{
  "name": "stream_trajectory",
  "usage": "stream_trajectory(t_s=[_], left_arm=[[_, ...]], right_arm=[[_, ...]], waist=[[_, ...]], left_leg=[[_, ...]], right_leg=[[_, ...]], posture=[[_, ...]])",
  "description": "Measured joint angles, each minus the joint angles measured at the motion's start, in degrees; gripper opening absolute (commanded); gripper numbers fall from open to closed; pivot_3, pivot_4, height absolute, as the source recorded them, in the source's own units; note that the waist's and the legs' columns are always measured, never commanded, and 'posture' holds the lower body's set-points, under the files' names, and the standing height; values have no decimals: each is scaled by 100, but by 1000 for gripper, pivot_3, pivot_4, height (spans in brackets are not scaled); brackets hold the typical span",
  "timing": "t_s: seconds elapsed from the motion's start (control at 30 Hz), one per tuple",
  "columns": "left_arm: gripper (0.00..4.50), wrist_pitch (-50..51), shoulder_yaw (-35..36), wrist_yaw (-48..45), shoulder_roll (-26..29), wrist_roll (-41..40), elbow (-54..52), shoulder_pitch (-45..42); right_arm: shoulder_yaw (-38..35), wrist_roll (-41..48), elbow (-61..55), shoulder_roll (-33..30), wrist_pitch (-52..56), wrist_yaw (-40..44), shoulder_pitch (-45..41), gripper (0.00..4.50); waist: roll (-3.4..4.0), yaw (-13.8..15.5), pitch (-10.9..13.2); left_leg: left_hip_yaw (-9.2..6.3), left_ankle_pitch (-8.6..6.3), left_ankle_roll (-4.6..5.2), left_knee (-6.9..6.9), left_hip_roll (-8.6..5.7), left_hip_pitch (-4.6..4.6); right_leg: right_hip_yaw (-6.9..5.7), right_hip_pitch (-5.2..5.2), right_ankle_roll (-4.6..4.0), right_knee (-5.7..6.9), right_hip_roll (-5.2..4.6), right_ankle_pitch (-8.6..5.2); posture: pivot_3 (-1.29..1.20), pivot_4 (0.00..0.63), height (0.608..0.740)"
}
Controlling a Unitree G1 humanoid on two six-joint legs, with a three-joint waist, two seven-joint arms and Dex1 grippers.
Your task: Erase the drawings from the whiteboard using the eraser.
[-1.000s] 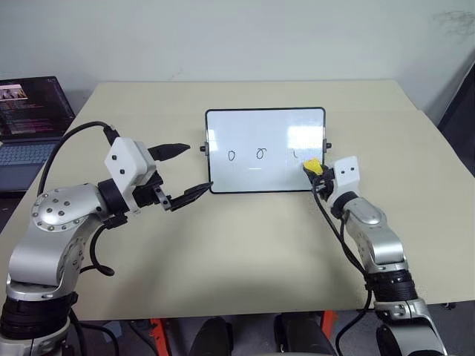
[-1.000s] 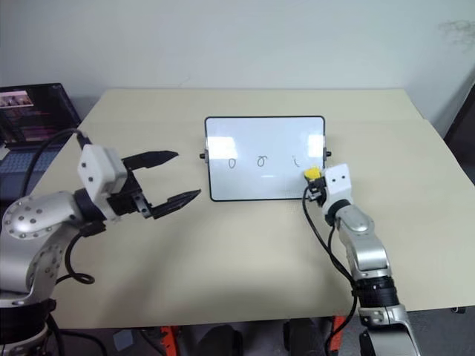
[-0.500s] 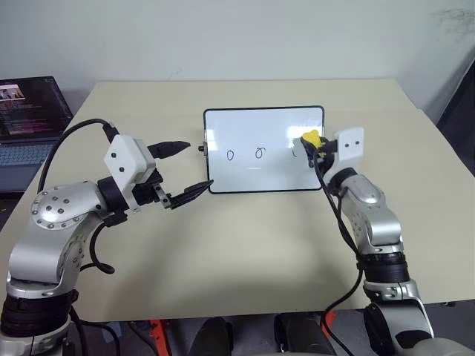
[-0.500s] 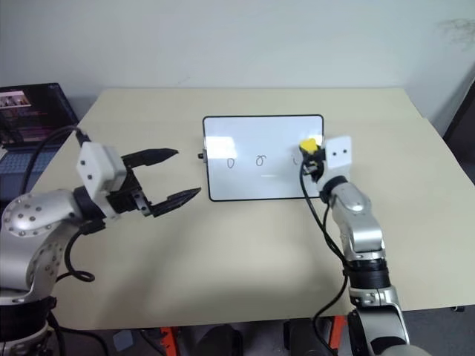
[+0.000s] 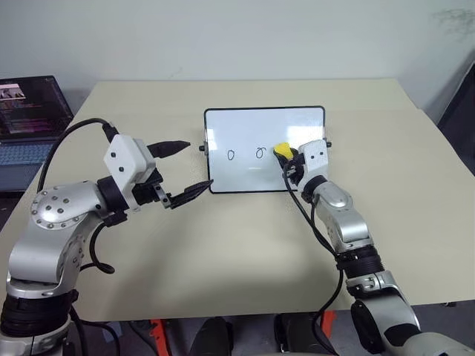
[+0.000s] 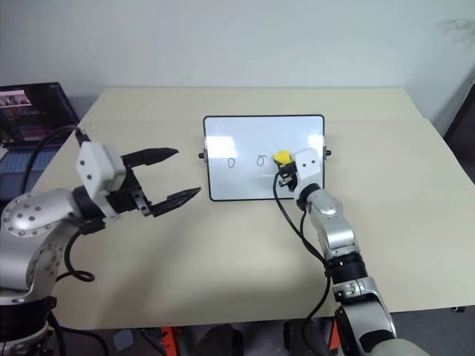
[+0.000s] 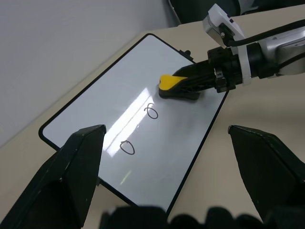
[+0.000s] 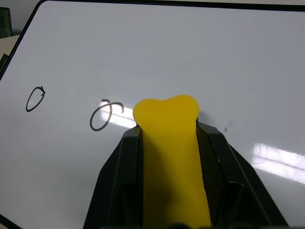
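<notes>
My right tool [image 5: 288, 157] is clamped on the yellow eraser [image 5: 282, 150], both black fingers [image 8: 119, 171] pressed against its sides. The eraser sits on the whiteboard [image 5: 245, 122], right of centre, just to the right of the middle drawing [image 5: 260, 153]. A second drawing [image 5: 231, 156] stands to the left of that one, well apart from the eraser. In the right wrist view I see faint grey traces [image 8: 259, 151] on the board to the right of the eraser. The whiteboard stands propped up near the middle of the beige worktop [image 5: 245, 252]. My left tool [image 5: 182, 172] hangs above the worktop just left of the board's near-left corner, fingers spread wide, holding nothing. A laptop [image 5: 30, 119] stands open off the far left of the worktop.
</notes>
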Motion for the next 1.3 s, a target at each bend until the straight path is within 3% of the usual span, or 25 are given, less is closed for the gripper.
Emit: stream_trajectory(t_s=[0.5,0.77,0.93,1.3], left_arm=[[4500,1,-3,15,0,3,14,-75],[4500,-2,-2,1,4,10,43,-146],[4500,-5,-3,-6,7,10,50,-158],[4500,-16,-3,-24,12,11,79,-204]], right_arm=[[-19,-56,319,-214,-242,-31,-195,1226],[30,-126,-550,-652,115,130,680,1226],[80,-233,-943,-868,387,252,1170,1226],[-94,-106,-1244,-922,909,330,1182,1226]], waist=[[-1,-8,0],[-6,38,-4],[-5,27,-3],[-6,17,3]], left_leg=[[0,0,0,2,0,1],[-1,0,1,3,0,5],[-7,-1,1,4,0,55],[-11,-1,2,3,-3,89]], right_leg=[[0,2,0,2,0,0],[0,10,0,0,-1,0],[-6,64,2,-3,0,0],[-6,100,4,-16,0,0]], posture=[[0,150,740],[0,150,740],[0,150,740],[0,150,740]])
